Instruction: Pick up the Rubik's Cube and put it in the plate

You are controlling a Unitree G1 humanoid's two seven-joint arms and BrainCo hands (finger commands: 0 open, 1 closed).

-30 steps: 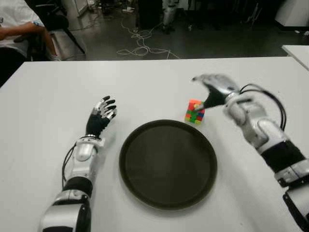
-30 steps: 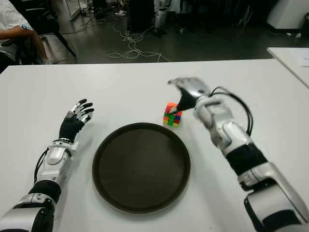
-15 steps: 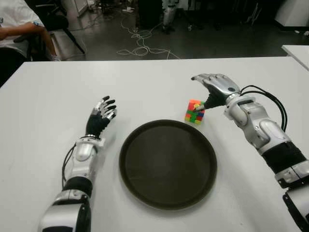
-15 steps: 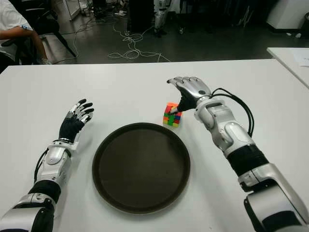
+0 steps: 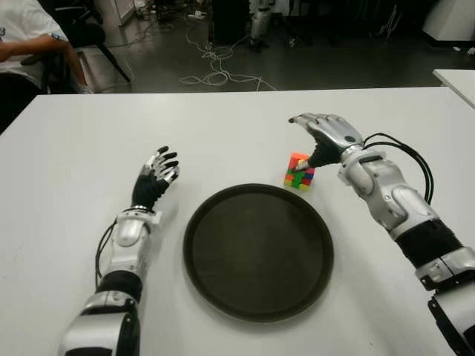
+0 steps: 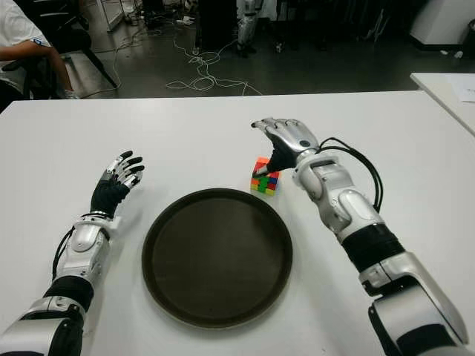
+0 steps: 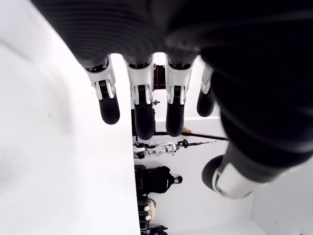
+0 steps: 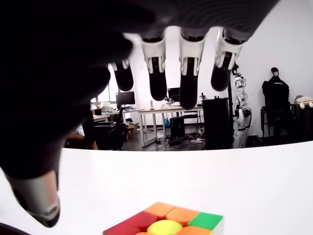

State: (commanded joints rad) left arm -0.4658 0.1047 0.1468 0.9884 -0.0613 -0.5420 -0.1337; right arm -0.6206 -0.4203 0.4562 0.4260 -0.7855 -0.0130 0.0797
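The Rubik's Cube (image 5: 299, 171) stands on the white table just beyond the far right rim of the round dark plate (image 5: 257, 251), outside it. My right hand (image 5: 319, 137) hovers over the cube from the right, fingers spread and stretched past it, thumb tip down near the cube's top. In the right wrist view the cube (image 8: 168, 225) lies below the open fingers (image 8: 189, 78), with nothing in the hand. My left hand (image 5: 154, 178) shows left of the plate, fingers relaxed and holding nothing.
The table's (image 5: 223, 133) far edge runs across the top, with cables on the floor (image 5: 215, 63) behind it. A seated person (image 5: 22, 44) is at the far left corner. A second white table (image 5: 456, 78) shows at the far right.
My right hand has shifted slightly left and settled over the cube, thumb closer to its top. The cube, plate and left hand have not moved.
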